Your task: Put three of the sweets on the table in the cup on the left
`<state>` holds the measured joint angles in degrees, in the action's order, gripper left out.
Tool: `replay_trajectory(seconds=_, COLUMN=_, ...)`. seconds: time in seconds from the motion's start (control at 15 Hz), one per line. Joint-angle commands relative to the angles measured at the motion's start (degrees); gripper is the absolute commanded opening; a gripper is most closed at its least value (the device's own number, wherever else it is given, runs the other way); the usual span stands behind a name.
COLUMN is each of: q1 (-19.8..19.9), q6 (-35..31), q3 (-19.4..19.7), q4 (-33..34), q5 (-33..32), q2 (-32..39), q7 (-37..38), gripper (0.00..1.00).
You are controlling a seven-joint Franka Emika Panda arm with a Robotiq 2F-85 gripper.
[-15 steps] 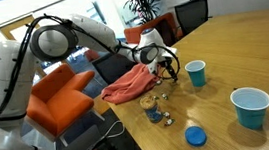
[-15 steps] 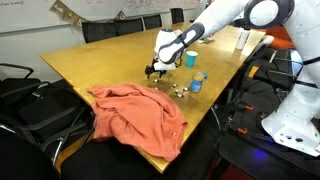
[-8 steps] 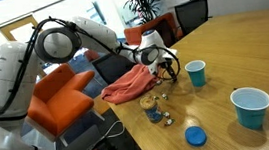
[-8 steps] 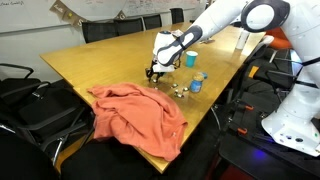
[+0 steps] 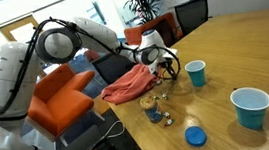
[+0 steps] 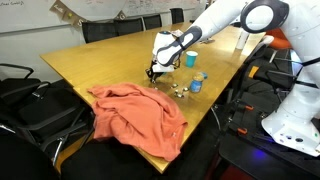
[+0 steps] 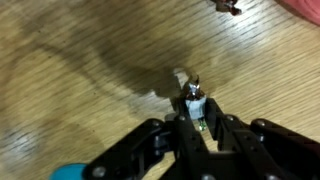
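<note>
In the wrist view my gripper [image 7: 195, 108] is shut on a small wrapped sweet [image 7: 192, 97], pinched between the fingertips just above the wooden table [image 7: 80, 60]. Another sweet [image 7: 228, 6] lies at the top edge. In an exterior view the gripper [image 5: 165, 75] hangs low over the table beside the orange cloth, left of the small teal cup [image 5: 196, 74]. More sweets [image 5: 158, 114] lie near the front edge by a small jar with a blue label [image 5: 150, 104]. The gripper [image 6: 153, 72] also shows above the table in the opposite exterior view.
A crumpled orange cloth [image 5: 128, 85] [image 6: 135, 112] lies at the table's edge next to the gripper. A wider teal cup [image 5: 251, 107] and a flat blue disc [image 5: 194, 135] stand nearer the camera. Orange chairs [image 5: 62, 98] stand beside the table.
The jaws have closed from wide open onto the sweet. The arm has stayed in nearly the same place.
</note>
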<state>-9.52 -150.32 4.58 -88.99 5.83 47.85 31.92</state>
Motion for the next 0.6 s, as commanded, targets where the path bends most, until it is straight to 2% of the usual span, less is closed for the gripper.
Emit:
replay_trajectory(seconds=0.0, q1=-0.1, q6=-0.1, q3=0.4, q4=-1.5, q5=1.6, q2=-3.9, q7=0.8, gripper=0.06)
replay_trajectory(seconds=0.2, q1=1.0, q6=-2.5, q3=0.7, q4=-3.4, q5=3.0, q2=-8.7, q7=1.3, gripper=0.06)
replay_trajectory(seconds=0.53, q1=-0.1, q6=-5.8, q3=8.0, q4=-3.2, q5=0.0, q2=-12.1, q7=6.9, gripper=0.06)
